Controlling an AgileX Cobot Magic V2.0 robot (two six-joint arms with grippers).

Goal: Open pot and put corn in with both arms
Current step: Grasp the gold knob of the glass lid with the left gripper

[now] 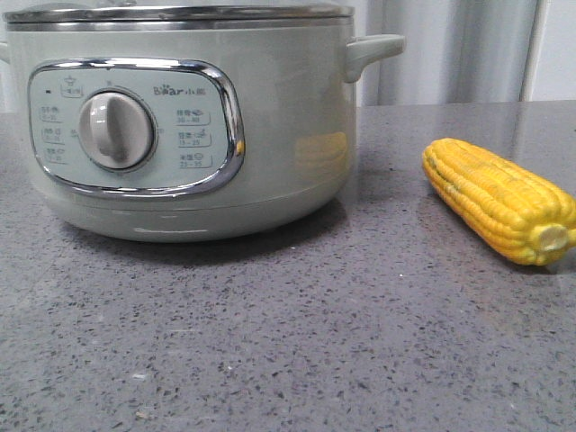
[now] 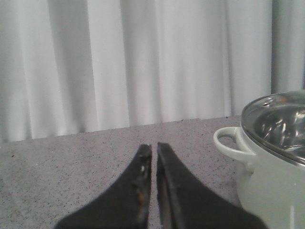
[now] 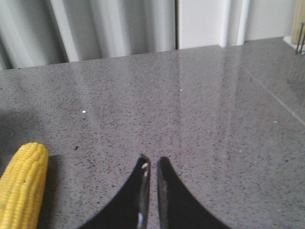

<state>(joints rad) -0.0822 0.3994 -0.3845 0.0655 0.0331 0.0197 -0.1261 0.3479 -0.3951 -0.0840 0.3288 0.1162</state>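
Note:
The pale sage-green pot [image 1: 189,135] stands on the grey counter at the left in the front view, with its beige dial facing me and a glass lid on top. The left wrist view shows its lid [image 2: 279,121] and one side handle [image 2: 228,143]. The yellow corn [image 1: 499,198] lies on the counter to the right of the pot. It also shows in the right wrist view [image 3: 21,188]. My left gripper [image 2: 154,147] is shut and empty, beside the pot and apart from it. My right gripper [image 3: 151,160] is shut and empty, beside the corn and apart from it. Neither gripper shows in the front view.
The grey speckled counter [image 1: 288,342] runs back to white curtains [image 2: 143,62]. A pale wall panel [image 3: 209,21] stands behind the counter in the right wrist view.

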